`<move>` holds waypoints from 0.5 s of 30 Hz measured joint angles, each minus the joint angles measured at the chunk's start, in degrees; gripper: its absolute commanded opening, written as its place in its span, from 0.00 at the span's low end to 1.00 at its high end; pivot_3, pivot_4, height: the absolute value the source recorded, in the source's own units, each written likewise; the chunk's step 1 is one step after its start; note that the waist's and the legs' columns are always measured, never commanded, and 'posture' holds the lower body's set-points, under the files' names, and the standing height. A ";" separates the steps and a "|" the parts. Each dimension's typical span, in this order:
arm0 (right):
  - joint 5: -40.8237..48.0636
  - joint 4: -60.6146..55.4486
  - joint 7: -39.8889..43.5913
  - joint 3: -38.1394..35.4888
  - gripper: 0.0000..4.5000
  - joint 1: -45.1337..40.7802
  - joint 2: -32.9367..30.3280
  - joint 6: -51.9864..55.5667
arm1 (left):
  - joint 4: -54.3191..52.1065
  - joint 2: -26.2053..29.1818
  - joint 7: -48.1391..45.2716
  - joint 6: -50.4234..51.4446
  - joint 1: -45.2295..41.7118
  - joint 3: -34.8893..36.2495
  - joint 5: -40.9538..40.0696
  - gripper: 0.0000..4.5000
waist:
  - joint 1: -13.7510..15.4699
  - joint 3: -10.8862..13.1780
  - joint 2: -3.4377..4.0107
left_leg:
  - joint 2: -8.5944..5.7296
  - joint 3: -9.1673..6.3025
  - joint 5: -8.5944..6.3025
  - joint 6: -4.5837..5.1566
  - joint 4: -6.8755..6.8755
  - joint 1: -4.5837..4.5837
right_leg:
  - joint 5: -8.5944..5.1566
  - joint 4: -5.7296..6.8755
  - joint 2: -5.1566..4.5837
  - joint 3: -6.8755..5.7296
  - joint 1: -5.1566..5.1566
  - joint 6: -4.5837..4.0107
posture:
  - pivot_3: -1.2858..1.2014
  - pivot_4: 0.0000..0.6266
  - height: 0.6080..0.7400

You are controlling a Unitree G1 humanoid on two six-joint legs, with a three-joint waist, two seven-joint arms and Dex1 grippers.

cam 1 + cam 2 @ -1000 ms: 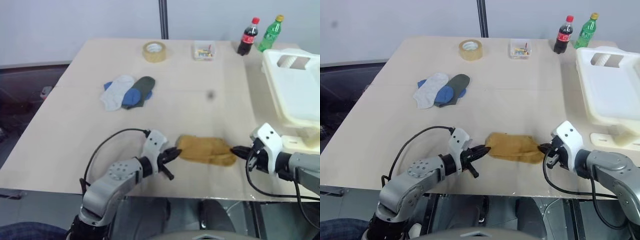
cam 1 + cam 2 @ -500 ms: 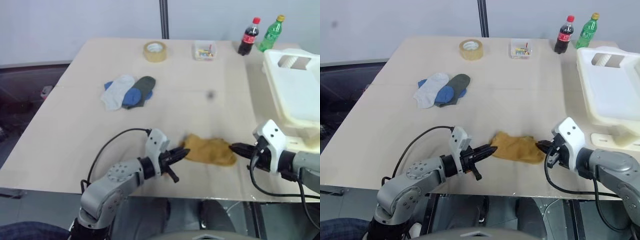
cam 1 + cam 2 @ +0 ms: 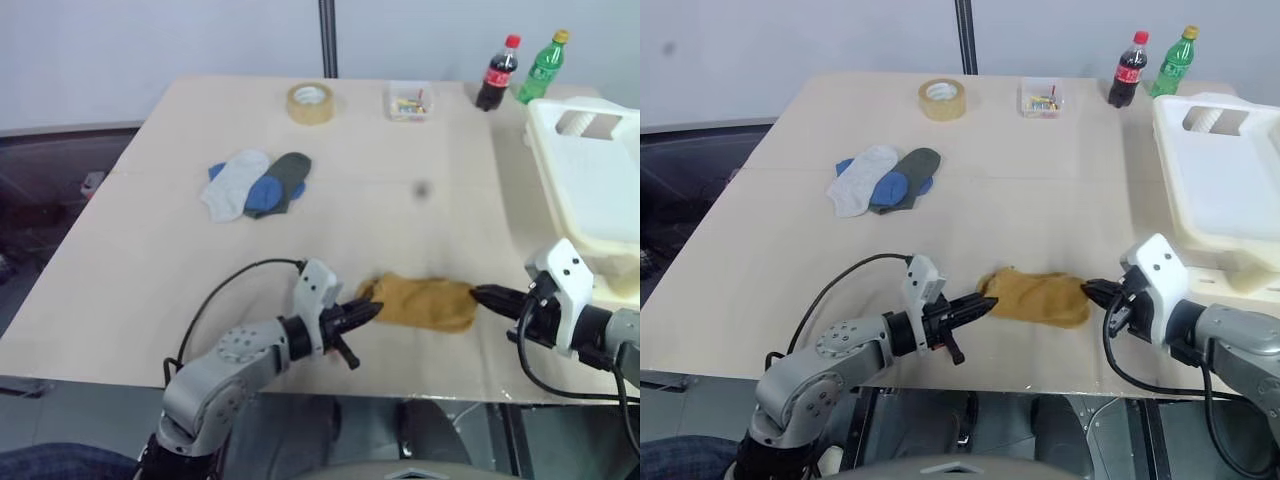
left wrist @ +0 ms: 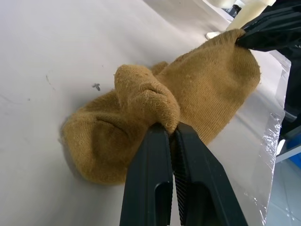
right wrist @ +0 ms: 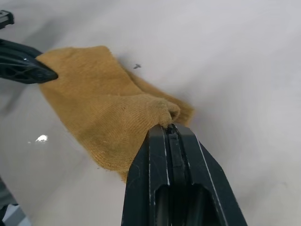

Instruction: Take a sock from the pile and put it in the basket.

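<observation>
Left eye view: both grippers pinch one mustard sock [image 3: 423,302] near the front edge of the table [image 3: 150,250], left gripper [image 3: 372,309] clamped on one end, right gripper [image 3: 480,295] clamped on the other. Pile [image 3: 256,183] sits well back on the left; basket [image 3: 590,180] stands far right. No readable writing on the red-labelled cola bottle [image 3: 496,74] or the green bottle [image 3: 542,66] at the pale beige table's far edge, grey wall behind

The mustard sock [image 4: 188,94] is showing a coarse, matt knitted cloth. The bench [image 3: 400,150] is looking smooth and pale, faintly sheened. The basket [image 3: 1230,190] is appearing as smooth cream plastic.
</observation>
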 measured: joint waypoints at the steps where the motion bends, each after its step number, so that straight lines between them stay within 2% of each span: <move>1: -0.45 0.11 -0.24 0.51 0.00 0.04 0.02 -0.44 | 0.00 -0.04 0.01 -0.59 -0.03 0.00 0.22 0.01 | 0.00 0.00 0.00 | 0.00 0.00 0.00 0.00 0.00 0.00 | 0.00 0.00 0.00 0.00 0.00 0.00 | 0.52 0.24 0.99; 13: -1.09 1.91 -1.06 1.82 0.00 -1.01 0.44 -2.19 | 0.06 -0.46 1.28 -2.92 -0.40 0.04 0.56 0.01 | 0.03 0.00 0.00 | 0.00 -0.01 0.00 0.00 -0.01 -0.01 | 0.00 -0.03 0.00 -0.01 0.00 0.00 | 0.52 0.24 0.99; 15: -1.91 2.49 -1.47 4.59 0.00 -0.24 0.52 -2.30 | 1.12 -0.15 2.24 -0.78 -0.43 -0.05 0.43 0.01 | 0.01 0.00 0.00 | 0.00 -0.01 0.00 0.01 -0.01 -0.01 | 0.00 -0.04 0.00 -0.01 0.00 0.00 | 0.52 0.24 0.99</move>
